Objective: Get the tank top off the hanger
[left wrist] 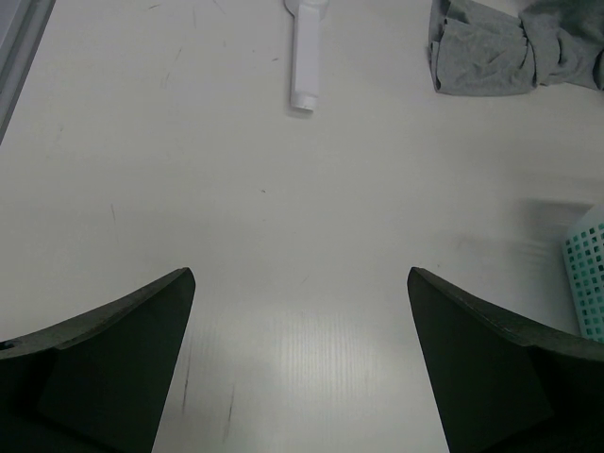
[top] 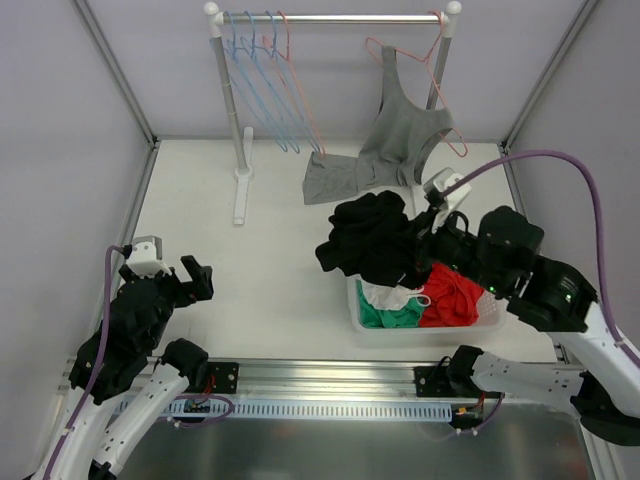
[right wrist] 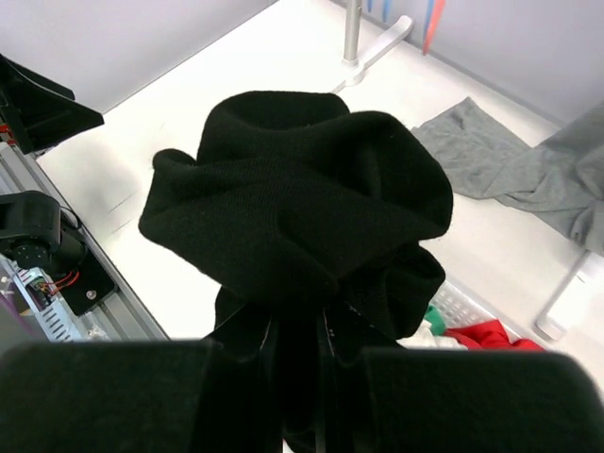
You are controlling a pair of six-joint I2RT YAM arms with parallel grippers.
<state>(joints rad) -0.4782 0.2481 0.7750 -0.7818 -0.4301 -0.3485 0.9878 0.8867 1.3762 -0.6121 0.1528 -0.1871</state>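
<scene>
A grey tank top (top: 405, 125) hangs on a pink hanger (top: 432, 55) at the right end of the rack rail (top: 340, 18). Its lower end lies bunched on the table; it also shows in the left wrist view (left wrist: 500, 52) and the right wrist view (right wrist: 514, 170). My right gripper (top: 428, 248) is shut on a black garment (top: 372, 238), held above the basket, in front of the tank top. In the right wrist view the black garment (right wrist: 302, 208) hides the fingertips (right wrist: 297, 349). My left gripper (top: 195, 280) is open and empty over bare table (left wrist: 300, 274).
A white basket (top: 365, 322) with red, green and white clothes stands at the front right; its corner shows in the left wrist view (left wrist: 587, 274). Several blue hangers (top: 265, 70) hang at the rail's left end. The rack's white foot (top: 242, 190) stands on the table.
</scene>
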